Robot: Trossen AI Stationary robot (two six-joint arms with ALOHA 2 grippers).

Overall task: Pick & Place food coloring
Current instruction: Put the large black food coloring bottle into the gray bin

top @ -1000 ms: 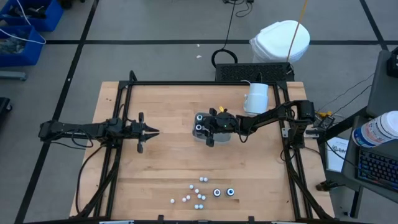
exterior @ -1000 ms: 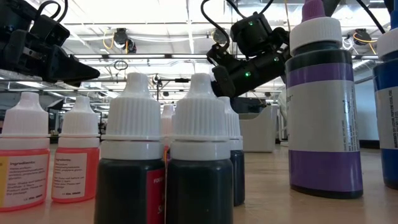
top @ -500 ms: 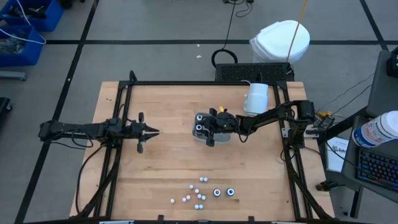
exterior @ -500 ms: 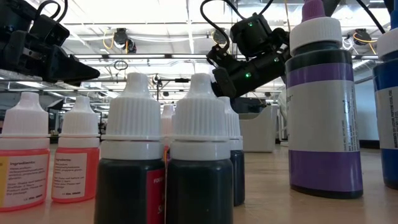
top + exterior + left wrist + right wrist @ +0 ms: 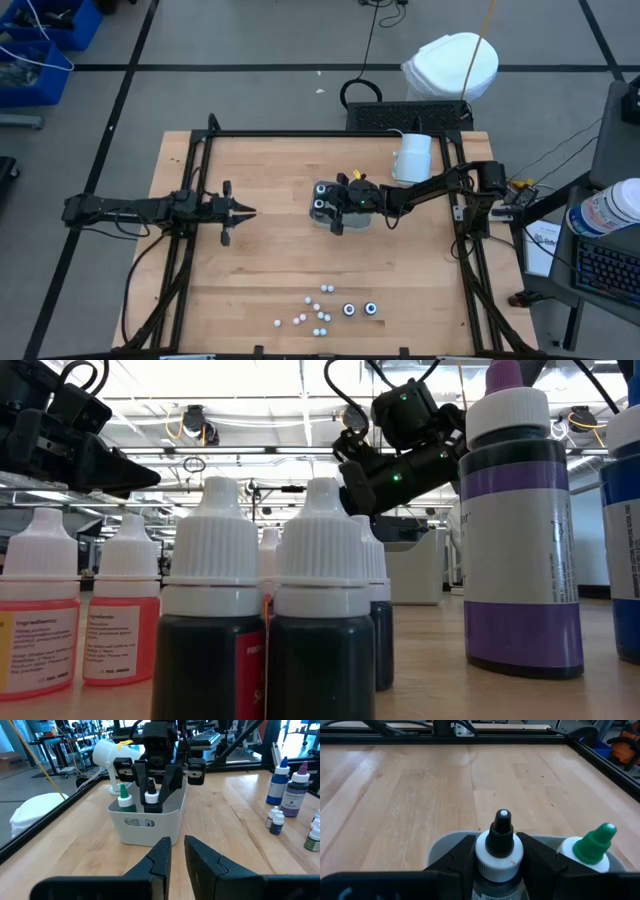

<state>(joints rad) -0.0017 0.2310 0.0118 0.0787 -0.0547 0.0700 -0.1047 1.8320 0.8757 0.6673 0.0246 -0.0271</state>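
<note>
A grey tray [image 5: 314, 222] stands mid-table. In it are a green-tipped bottle [image 5: 125, 801] and a black-tipped food coloring bottle with a white collar [image 5: 499, 849]. My right gripper [image 5: 151, 790] reaches in from the table's right and is shut on the black-tipped bottle. More food coloring bottles [image 5: 325, 310] stand on their bases near the table's front edge. In the low view they fill the foreground: dark ones [image 5: 320, 610], red ones [image 5: 40, 625] and a purple one [image 5: 520, 540]. My left gripper [image 5: 178, 851] waits at the table's left, pointing at the tray, with a narrow empty gap between its fingers. My right gripper pinches the black-tipped bottle between its two fingers, at the white collar [image 5: 481, 854] below the tip. The fingers [image 5: 167, 782] come from the table's right side, slanting a little down. The bottle stands upright with its lower part inside the tray. The tray wall hides its base.
A large white cylinder [image 5: 412, 157] stands just behind and to the right of the tray. A black frame [image 5: 300, 134] runs round the table. Bare wood [image 5: 270, 260] lies between the tray and the front bottles.
</note>
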